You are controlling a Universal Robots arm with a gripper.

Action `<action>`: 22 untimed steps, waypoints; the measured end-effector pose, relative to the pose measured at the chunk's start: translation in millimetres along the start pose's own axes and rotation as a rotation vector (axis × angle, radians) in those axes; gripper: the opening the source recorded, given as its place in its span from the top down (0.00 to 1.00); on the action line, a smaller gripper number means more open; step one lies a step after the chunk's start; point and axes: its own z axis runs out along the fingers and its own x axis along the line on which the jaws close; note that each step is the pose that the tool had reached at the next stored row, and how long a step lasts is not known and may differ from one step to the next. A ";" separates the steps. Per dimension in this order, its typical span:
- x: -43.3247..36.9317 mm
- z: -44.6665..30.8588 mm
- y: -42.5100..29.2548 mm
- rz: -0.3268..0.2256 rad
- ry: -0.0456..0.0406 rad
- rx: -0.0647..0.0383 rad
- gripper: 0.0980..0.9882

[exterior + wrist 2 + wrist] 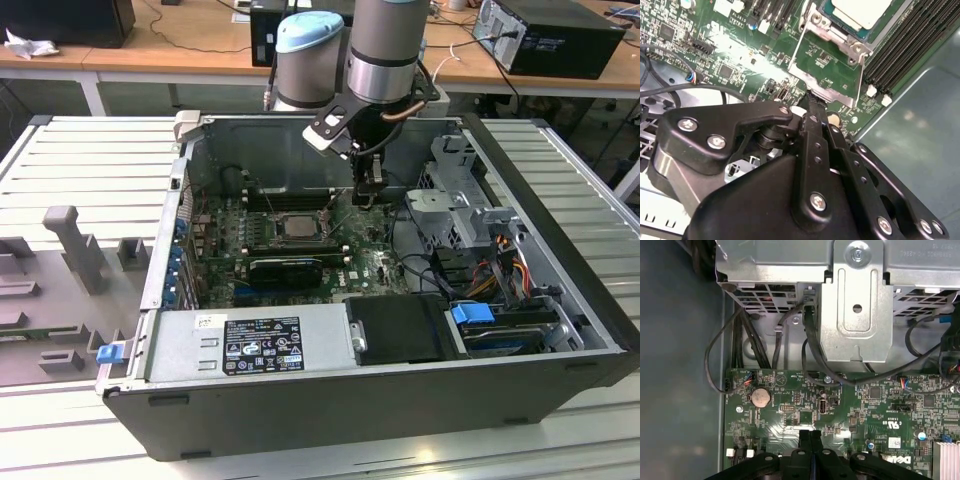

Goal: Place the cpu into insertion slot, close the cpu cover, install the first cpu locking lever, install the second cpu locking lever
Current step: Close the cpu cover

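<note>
**A:** Where's the cpu (860, 10)?

**B:** It's lying in the slot (837, 36), straight ahead of the fingertips and past the far side of the cover (832, 92). The face is flat, pale and silvery-beige, with a thin green edge under it. It looks level with the rim, so I'd call it seated.

**A:** And the cover?

**B:** It's swung open away from the slot, toward the jaws. It's a thin silvery frame, and green board shows through its big square window. The free edge sits right at the fingertips. I can't tell whether they touch it.

**A:** What's the gripper (812, 101) doing?

**B:** The jaws are clenched, pad against pad, and I see nothing between them. The first wrist view shows it too, as one narrow black tip over the board (805, 410).

**A:** Why closed on nothing?

**B:** My guess is that pressed-together fingers make a single stiff point. That suits nudging a thin plate better than pinching it. Being level with the free edge, on the side away from the hinge, fits that as well.

**A:** So what stage is this?

**B:** The chip is placed and the cover isn't yet down. In the exterior view the gripper (370, 195) hangs low inside the case, just beside the slot.
</note>
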 end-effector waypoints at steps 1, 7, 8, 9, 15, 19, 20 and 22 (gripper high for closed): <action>0.0 0.0 -0.4 0.000 0.0001 0.000 0.99; 0.1 -0.1 -4.8 0.000 0.0000 0.000 0.99; 0.1 -0.1 -5.2 0.000 0.0000 0.000 0.99; 0.1 -0.1 -5.4 0.000 0.0000 0.000 0.99; 0.1 -0.1 -7.0 0.000 0.0000 0.000 0.99; 0.2 -0.1 -7.8 0.000 0.0000 0.000 0.99; 0.2 -0.1 -7.8 0.000 0.0000 0.000 0.99; 0.1 0.0 -8.1 0.000 0.0000 0.000 0.99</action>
